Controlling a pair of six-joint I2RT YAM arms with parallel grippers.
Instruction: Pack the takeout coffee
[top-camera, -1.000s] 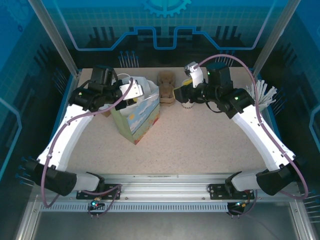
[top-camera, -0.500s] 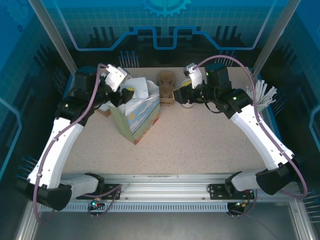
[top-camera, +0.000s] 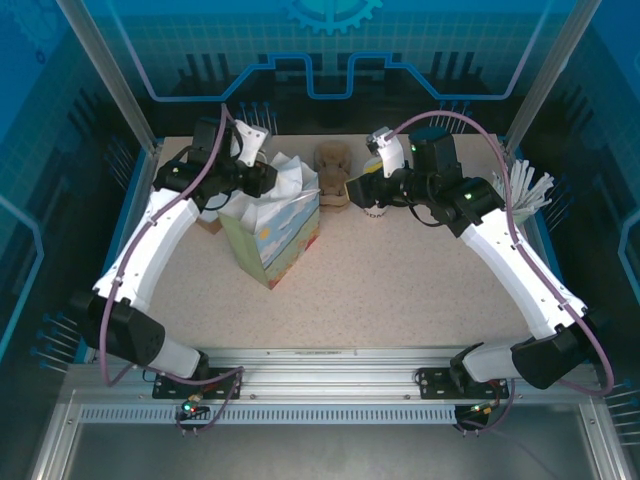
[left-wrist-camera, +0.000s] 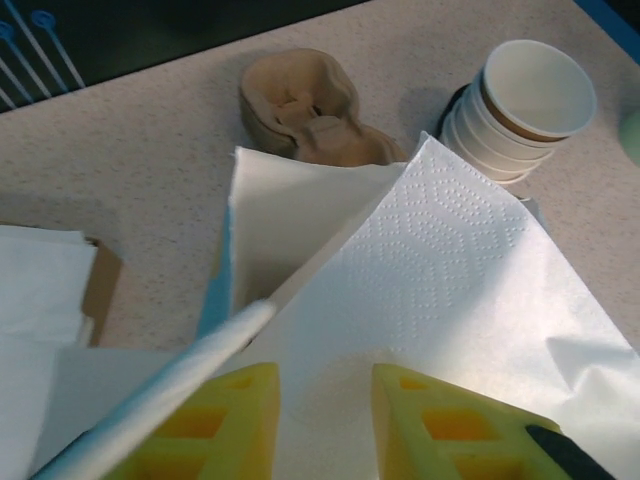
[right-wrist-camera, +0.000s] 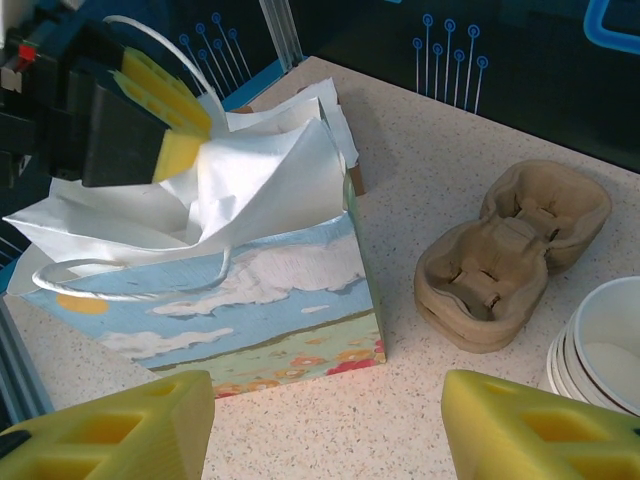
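Left jaws hang over the gift bag (right-wrist-camera: 250, 310), a gap between them with white tissue paper (left-wrist-camera: 450, 300) in it; you cannot tell if they pinch it. Right jaws spread wide, holding nothing, high over the table (right-wrist-camera: 420, 160), cardboard cup carrier (right-wrist-camera: 510, 255) and stack of white cups (right-wrist-camera: 600, 350) just ahead. Where the takeout coffee lies relative to either jaws, you cannot tell.

The left arm (top-camera: 150, 245) and the right arm (top-camera: 525, 265) have smooth white shells on their long links, with bulky black housings at the joints; a mauve cable (top-camera: 455, 113) runs outside each arm from base to wrist; a small green light (top-camera: 470, 197) glows on each black forearm housing; the fingers (left-wrist-camera: 400, 395) are bright yellow blocks with moulded hollows, set on black bodies.
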